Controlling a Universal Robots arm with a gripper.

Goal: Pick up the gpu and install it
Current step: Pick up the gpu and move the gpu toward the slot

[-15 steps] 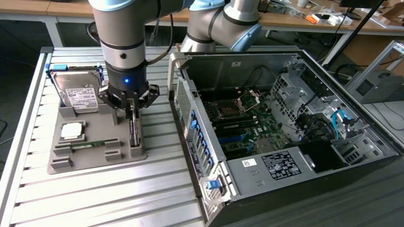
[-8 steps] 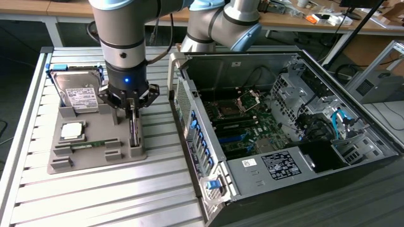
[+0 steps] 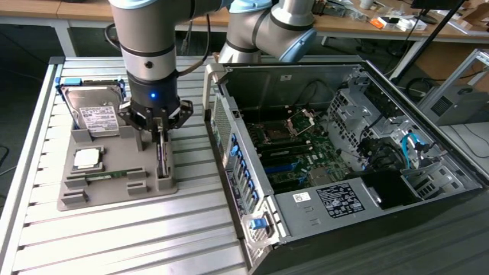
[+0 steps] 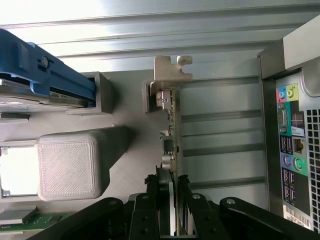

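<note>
**Black gripper (image 3: 159, 140) pinching the gpu (image 3: 162, 159) in its tray**

The gpu, a thin dark card with a silver metal bracket, stands on edge in a grey plastic tray (image 3: 114, 197). The gripper's fingers (image 4: 151, 212) press both its faces. The tray also holds one silver hard drive (image 3: 95, 112), one square chip (image 3: 88, 157) and one green memory stick (image 3: 114, 173). One open grey computer case (image 3: 344, 149) stands just beside.

Remote check, exterior view. A slatted aluminium table (image 3: 114, 229) spans 6 to 9 o'clock. A wooden bench (image 3: 359, 26) runs along 12 o'clock, and I see dark floor (image 3: 31, 57) beneath it at 10. An aluminium-profile frame (image 3: 458, 74) stands at 2, with pale floor (image 3: 470, 140) at 3. Lighting is even; the wrist view shows strong glare on the slats.
</note>
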